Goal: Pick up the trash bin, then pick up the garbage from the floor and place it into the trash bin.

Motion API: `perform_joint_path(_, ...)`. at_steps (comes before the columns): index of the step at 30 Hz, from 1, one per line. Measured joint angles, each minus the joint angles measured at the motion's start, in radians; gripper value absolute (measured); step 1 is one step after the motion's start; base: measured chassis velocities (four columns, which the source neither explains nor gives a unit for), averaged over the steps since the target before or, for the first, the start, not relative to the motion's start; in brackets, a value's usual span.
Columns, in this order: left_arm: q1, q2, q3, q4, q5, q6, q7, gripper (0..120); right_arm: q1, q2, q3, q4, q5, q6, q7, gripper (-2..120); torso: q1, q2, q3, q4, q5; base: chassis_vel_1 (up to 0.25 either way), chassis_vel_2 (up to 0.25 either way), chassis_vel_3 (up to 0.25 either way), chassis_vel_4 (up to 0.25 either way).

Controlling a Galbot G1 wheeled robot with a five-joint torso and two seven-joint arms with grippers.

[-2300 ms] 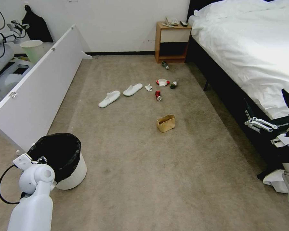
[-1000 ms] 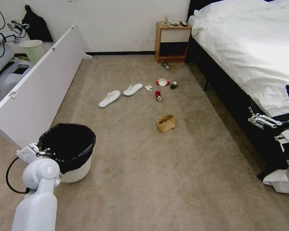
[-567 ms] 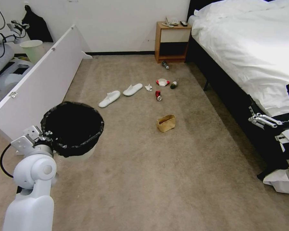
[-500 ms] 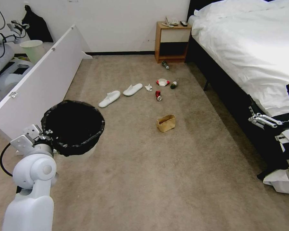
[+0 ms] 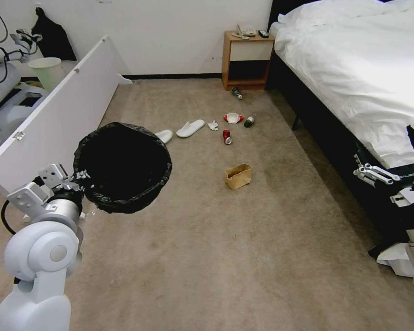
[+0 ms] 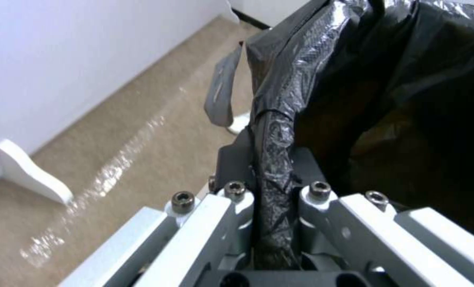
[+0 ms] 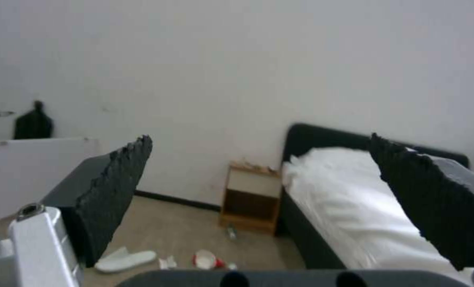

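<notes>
trash bin [image 5: 124, 168]: held off the carpet by the left gripper, mouth tipped toward the head camera, black liner folded over the rim; white body hidden behind the liner
left gripper [image 6: 271, 199]: pinching the bin's bagged rim, one finger inside and one outside, jaws pressed onto the black plastic; in the head view it sits at the bin's near-left edge [image 5: 73, 181]
liner [image 6: 386, 79]: crinkled, runs up from between the left gripper's fingers, bin interior dark just beside it
right gripper [image 7: 258, 207]: fingers spread wide, nothing between them, parked beside the bed edge at the robot's right [image 5: 370, 174], well apart from the bin
right gripper pads [image 7: 115, 187]: black, ribbed, apart
brown paper bag [image 5: 238, 176]: upright on the carpet, open top, between the two grippers and farther out, nearest litter to the bin
crushed red can [image 5: 226, 136]: beyond the paper bag
tissue [image 5: 212, 125]: just beyond the can
red-white wrapper [image 5: 233, 117]: near the tissue, with something white lying on it
green-labelled bottle [image 5: 249, 121]: lying just beside the wrapper
second bottle [image 5: 237, 93]: by the nightstand foot
slippers: one [image 5: 190, 128] fully in view, the other [image 5: 164, 135] partly hidden behind the lifted bin's rim
nightstand [image 5: 246, 59]: far wall, next to the bed
bed [image 5: 368, 69]: along the right gripper's side
white panel [image 5: 55, 124]: propped on the left gripper's side, behind the bin
</notes>
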Motion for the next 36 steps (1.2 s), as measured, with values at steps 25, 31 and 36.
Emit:
perform_joint_path(25,0.013,-0.016,0.058,-0.001,-0.071,0.027,-0.046,4,0.024,0.033,-0.028,-0.018,-0.058,-0.149,0.241,100,0.000,0.000,0.000,-0.0001,0.0000,0.000,0.000,0.000,0.000)
perform_joint_path(31,0.015,-0.016,0.059,0.001,-0.085,0.030,-0.047,4,0.029,0.035,-0.033,-0.025,-0.063,-0.145,0.241,100,0.000,0.000,0.000,-0.0001,0.0000,0.000,0.000,0.000,0.000)
perform_joint_path(36,0.016,-0.017,0.060,0.003,-0.085,0.030,-0.048,4,0.034,0.033,-0.034,-0.028,-0.061,-0.145,0.244,100,0.000,0.000,0.000,0.0000,0.0000,0.000,0.000,0.000,0.000)
